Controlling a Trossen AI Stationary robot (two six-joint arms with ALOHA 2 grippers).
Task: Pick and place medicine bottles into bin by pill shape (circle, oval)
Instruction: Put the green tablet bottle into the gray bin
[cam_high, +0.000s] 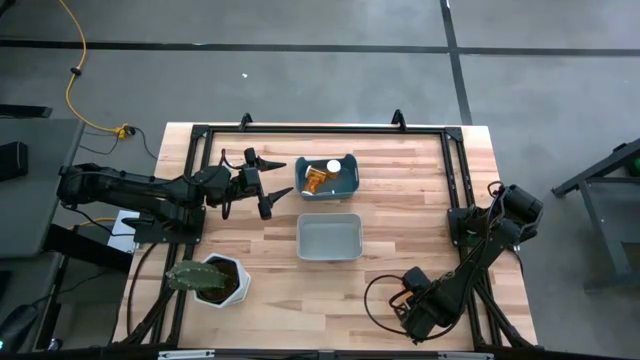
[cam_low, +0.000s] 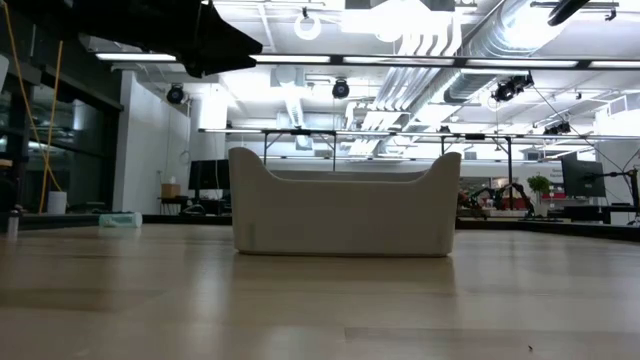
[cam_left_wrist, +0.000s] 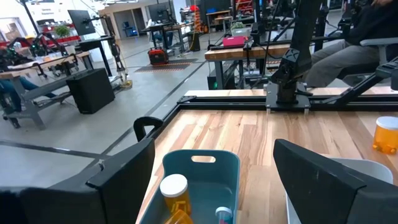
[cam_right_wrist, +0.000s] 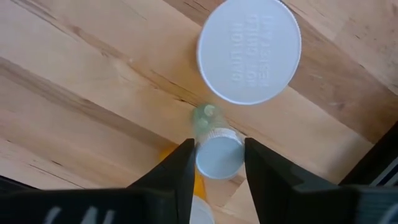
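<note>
My left gripper (cam_high: 285, 178) is open and empty, just left of the teal bin (cam_high: 350, 162), which also shows in the left wrist view (cam_left_wrist: 199, 160). An orange medicine bottle (cam_high: 317, 182) with a white cap lies in that bin (cam_left_wrist: 175, 196). My right gripper (cam_high: 415, 310) points down near the table's front right. It is shut on a small greenish medicine bottle (cam_right_wrist: 205, 118). A bottle with a bigger white cap (cam_right_wrist: 249, 50) stands just beyond it. An orange bottle (cam_right_wrist: 171, 155) shows beside one finger. Another orange bottle (cam_left_wrist: 388, 134) stands on the table. My right gripper pinches the greenish bottle's round white cap (cam_right_wrist: 219, 157) between its two fingers (cam_right_wrist: 180, 168), one on each side of the cap. The fingers come from above, pointing down. The cap's top faces the camera. Whether the bottle stands on the table or is lifted, I cannot tell.
A pale grey bin (cam_high: 300, 238) sits mid-table, nearer than the teal bin; it fills the middle of the low view (cam_low: 345, 205). A white pot with a plant (cam_high: 215, 280) stands at the front left. Black frame rails (cam_high: 320, 128) run along the table's edges.
</note>
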